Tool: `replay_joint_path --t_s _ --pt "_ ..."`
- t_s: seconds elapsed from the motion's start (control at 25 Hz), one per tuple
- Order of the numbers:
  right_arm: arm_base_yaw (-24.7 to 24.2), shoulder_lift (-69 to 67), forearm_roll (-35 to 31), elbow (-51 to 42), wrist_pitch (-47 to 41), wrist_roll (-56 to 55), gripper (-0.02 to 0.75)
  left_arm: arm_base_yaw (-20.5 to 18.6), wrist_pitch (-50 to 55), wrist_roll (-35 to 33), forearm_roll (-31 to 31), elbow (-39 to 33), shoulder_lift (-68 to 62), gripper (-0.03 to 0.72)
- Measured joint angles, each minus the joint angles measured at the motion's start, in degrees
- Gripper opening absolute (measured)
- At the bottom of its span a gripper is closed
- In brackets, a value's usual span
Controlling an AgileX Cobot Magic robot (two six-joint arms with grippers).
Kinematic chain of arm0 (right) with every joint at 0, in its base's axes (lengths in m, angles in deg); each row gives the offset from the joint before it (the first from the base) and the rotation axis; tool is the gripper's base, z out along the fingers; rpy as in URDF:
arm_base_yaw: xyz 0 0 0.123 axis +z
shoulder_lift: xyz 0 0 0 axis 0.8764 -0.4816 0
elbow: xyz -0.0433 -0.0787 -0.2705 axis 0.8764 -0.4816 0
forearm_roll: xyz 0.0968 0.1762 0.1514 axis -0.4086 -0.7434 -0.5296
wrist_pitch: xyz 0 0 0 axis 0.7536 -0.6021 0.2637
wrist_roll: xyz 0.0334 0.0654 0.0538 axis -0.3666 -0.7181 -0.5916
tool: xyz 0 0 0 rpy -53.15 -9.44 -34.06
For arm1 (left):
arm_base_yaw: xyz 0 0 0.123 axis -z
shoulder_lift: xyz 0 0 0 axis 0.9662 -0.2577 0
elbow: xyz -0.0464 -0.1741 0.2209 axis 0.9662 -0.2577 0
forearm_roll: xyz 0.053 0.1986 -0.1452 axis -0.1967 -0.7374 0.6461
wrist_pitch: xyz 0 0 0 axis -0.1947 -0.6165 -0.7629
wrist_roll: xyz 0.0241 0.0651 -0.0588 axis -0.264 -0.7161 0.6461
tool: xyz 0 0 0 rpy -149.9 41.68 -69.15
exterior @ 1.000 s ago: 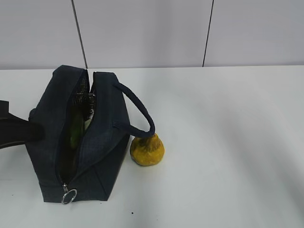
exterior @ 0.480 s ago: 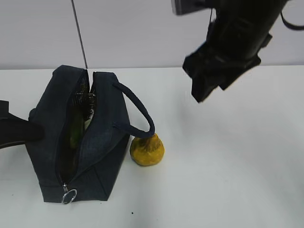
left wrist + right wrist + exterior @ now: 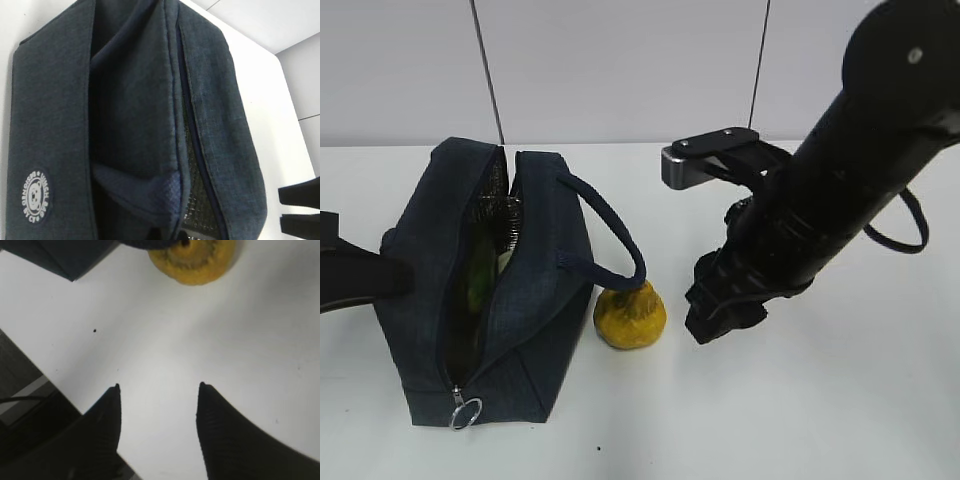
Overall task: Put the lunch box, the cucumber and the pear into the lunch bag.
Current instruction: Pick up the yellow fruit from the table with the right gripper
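Note:
The navy lunch bag point(image 3: 535, 300) stands at the left with its zipper open and its ring pull point(image 3: 465, 412) at the near end. A green strip, the cucumber point(image 3: 477, 283), shows inside the opening. The lunch box is hidden. The yellow-orange pear point(image 3: 631, 317) lies on the table against the bag's right side, under a loop handle point(image 3: 620, 235). My right gripper point(image 3: 708, 322) is open and empty, low over the table just right of the pear; in the right wrist view point(image 3: 159, 386) the pear point(image 3: 192, 260) lies ahead of it. My left arm point(image 3: 355, 275) rests against the bag's left side, its jaws hidden.
The white table point(image 3: 820, 400) ends at a grey panelled wall point(image 3: 620, 70) behind. The left wrist view is filled by the bag's fabric point(image 3: 55, 100) and its handle point(image 3: 145, 197). The table's near edge point(image 3: 35, 382) shows in the right wrist view.
My right arm has come down from the upper right to just beside the pear. The bag, the pear and my left arm have not moved.

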State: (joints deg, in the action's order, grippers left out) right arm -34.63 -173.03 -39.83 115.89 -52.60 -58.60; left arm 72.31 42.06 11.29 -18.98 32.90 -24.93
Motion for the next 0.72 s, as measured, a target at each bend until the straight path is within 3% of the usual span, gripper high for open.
replay_joint_path --t_s 0.24,0.72 --pt "0.0 0.0 -0.7 -4.2 12.8 7.4 0.335 0.0 0.0 0.0 0.0 0.0 0.0 -0.012" --pt "0.0 -2.0 -1.1 -4.5 12.2 8.4 0.318 0.0 0.0 0.0 0.0 0.0 0.0 -0.012"
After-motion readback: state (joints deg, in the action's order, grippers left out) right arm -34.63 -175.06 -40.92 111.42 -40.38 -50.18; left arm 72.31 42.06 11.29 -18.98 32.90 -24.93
